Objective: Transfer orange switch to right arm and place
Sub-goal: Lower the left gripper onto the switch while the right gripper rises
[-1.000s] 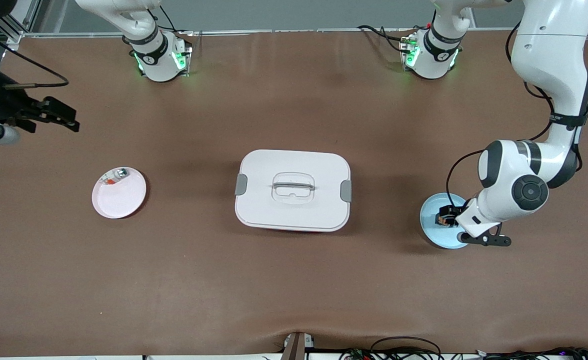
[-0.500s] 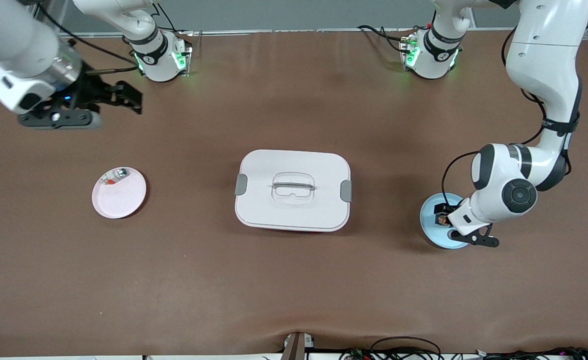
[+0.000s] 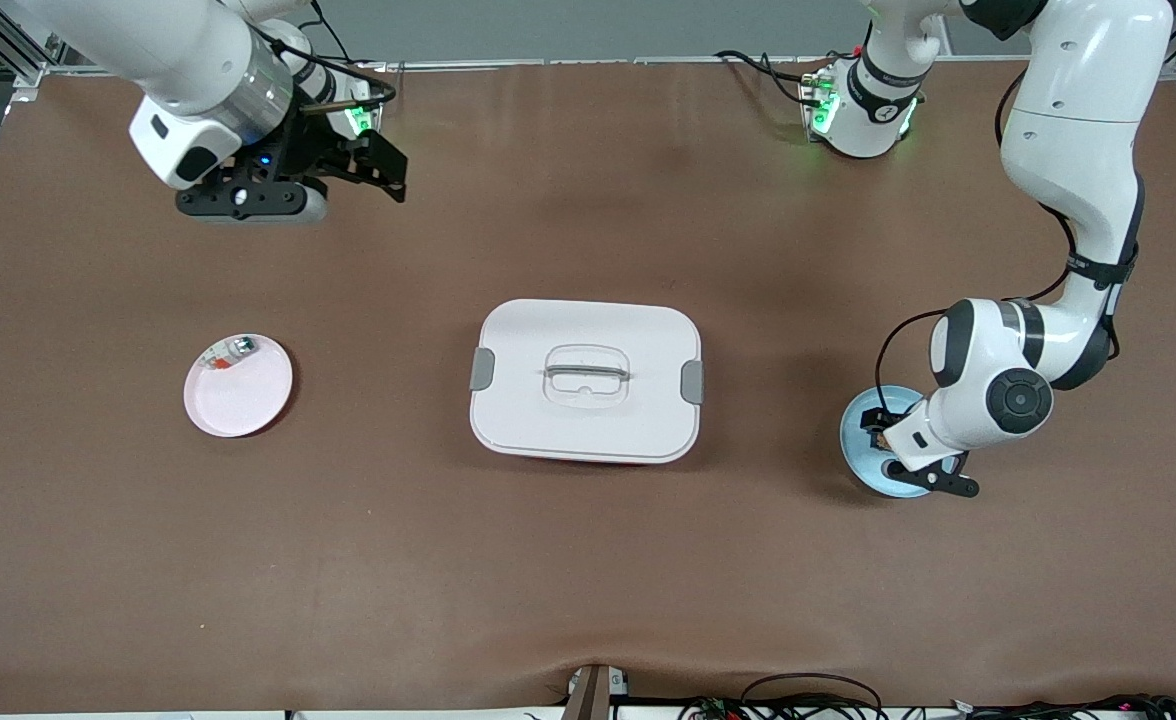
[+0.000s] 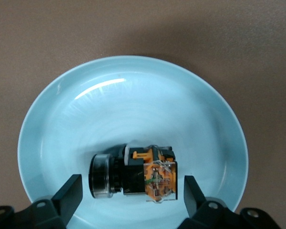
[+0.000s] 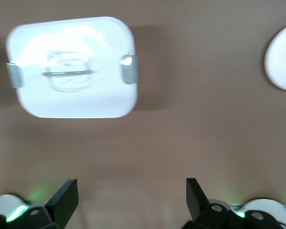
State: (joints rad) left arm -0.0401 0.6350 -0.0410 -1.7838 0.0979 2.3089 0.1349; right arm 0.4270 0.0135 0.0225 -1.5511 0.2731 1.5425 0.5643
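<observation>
Table: left gripper straddles orange switch.

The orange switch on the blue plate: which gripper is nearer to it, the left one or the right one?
Left. The left gripper hangs open directly over the orange switch on the blue plate, fingers on either side. The right gripper is open above bare table close to its own base.

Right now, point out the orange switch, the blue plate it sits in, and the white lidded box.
orange switch (image 4: 155, 174), left wrist view, orange section
blue plate (image 4: 133, 90), left wrist view, bare inner surface
white lidded box (image 3: 638, 420), front view, lid corner
</observation>
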